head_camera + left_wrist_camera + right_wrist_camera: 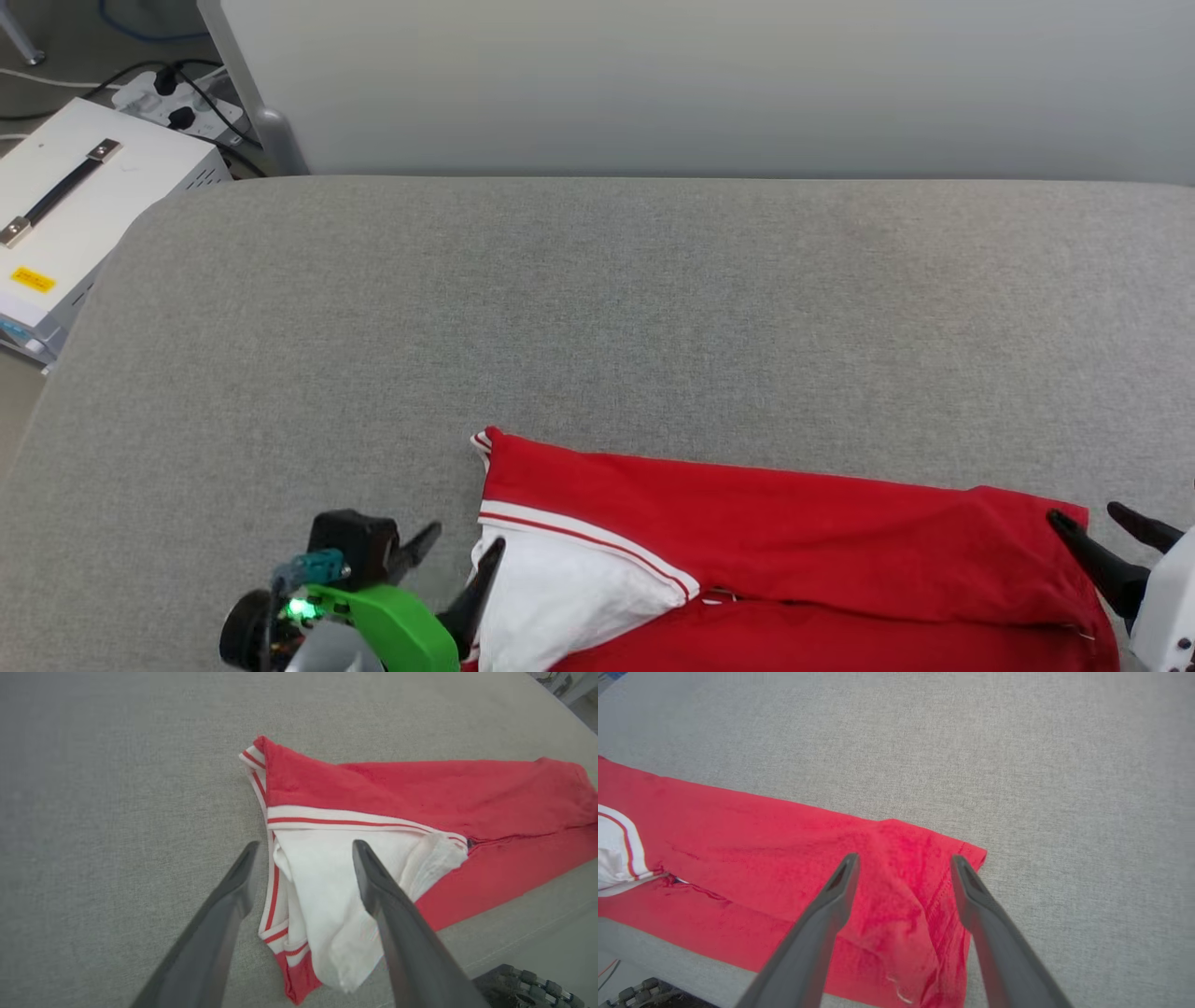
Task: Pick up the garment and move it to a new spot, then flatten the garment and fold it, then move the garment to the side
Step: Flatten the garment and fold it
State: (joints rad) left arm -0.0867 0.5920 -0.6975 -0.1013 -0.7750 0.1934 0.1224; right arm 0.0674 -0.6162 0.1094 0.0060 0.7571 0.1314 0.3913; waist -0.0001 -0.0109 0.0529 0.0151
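Note:
The garment [794,523] lies folded lengthwise as a long red strip near the front edge of the grey padded table [597,308]. Its white sleeve [560,588] with red-striped trim rests on top at the left end. The lettering and number are hidden. My left gripper [467,537] is open at that left end, and in the left wrist view its fingers straddle the sleeve's edge [327,868] well above the cloth. My right gripper [1085,513] is open over the red right end [906,896], one finger on each side of the hem corner. Neither holds anything.
A white box with a black handle [65,215] stands off the table's left corner, with a power strip and cables [177,98] behind it. A pale wall panel [709,84] runs along the far edge. The garment reaches close to the table's front edge [514,938].

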